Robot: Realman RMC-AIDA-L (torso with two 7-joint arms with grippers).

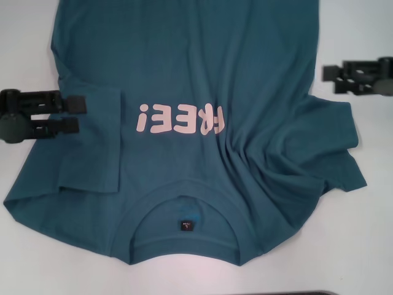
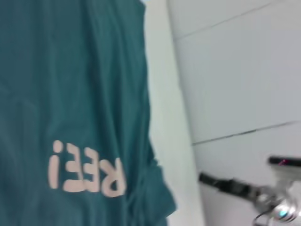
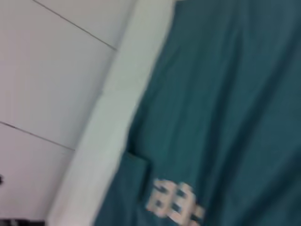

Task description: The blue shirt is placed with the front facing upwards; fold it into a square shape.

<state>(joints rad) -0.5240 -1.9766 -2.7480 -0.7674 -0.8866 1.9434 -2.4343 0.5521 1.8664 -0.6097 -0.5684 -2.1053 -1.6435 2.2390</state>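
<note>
Across the white table [image 1: 368,246]: I see the blue shirt [image 1: 202,80] spread front up, filling most of my head view, collar nearest me and hem running out of view at the far side.
Left side of shirt: already folded inward, its straight edge lying just beside the print; the sleeve lies folded in over the shirt.
Right side of shirt: rumpled, with creases running from the chest to the right sleeve, which lies bunched near the table's right part.
Print [image 1: 181,118]: pale pink letters across the chest, reading upside down to me.
Collar [image 1: 184,212]: ribbed, round, with a small black label [image 1: 185,225] inside it.
Left gripper [image 1: 77,114]: at the shirt's left edge, fingers parted a little, clasping nothing I can see.
Right gripper [image 1: 326,78]: over bare table just beside the shirt's right edge, fingers slightly apart, empty.
</note>
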